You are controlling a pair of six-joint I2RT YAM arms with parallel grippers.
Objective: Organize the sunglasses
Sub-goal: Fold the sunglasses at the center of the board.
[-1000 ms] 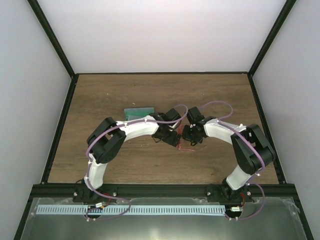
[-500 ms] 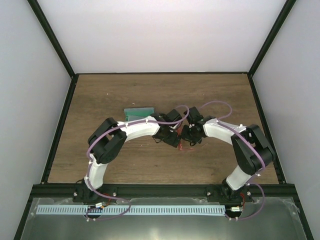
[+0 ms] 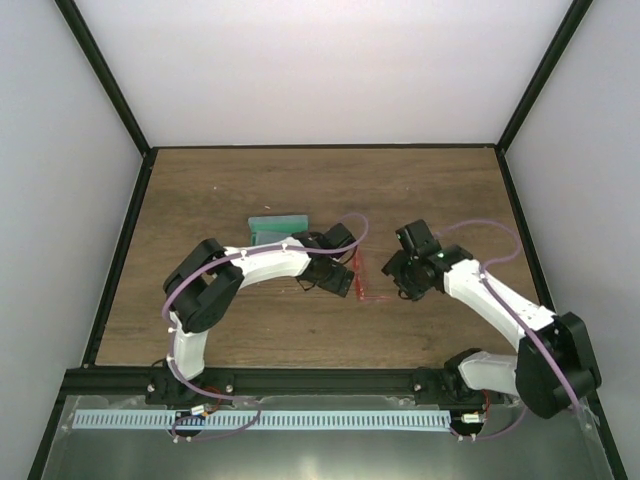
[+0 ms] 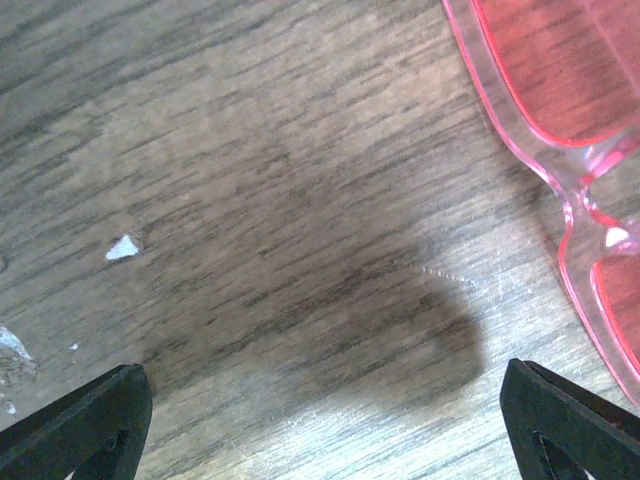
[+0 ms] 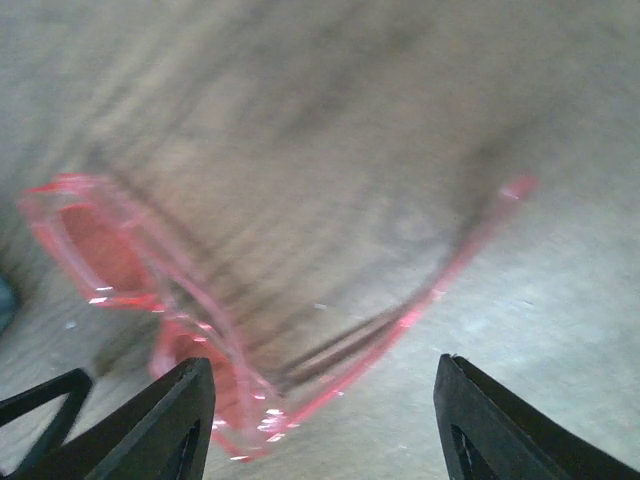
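Note:
The sunglasses [image 3: 360, 279] lie on the wooden table between my two grippers, red and translucent, with one slim arm unfolded toward the right. My left gripper [image 3: 343, 281] stands open just left of them. In the left wrist view its jaws [image 4: 320, 430] span bare wood, and the red lenses [image 4: 560, 90] sit beyond them at the upper right. My right gripper [image 3: 397, 277] is open a short way right of the glasses and holds nothing. The right wrist view is blurred: the frame [image 5: 120, 260] is at the left and the unfolded arm [image 5: 455, 275] runs ahead of the open jaws [image 5: 325, 425].
A teal oblong case [image 3: 278, 226] lies behind the left arm, toward the back of the table [image 3: 220, 180]. Black frame rails edge the table on all sides, with white walls beyond them.
My right gripper has opened, let go of the sunglasses and pulled back to the right. The glasses now lie free on the wood. The left gripper has shifted only slightly left.

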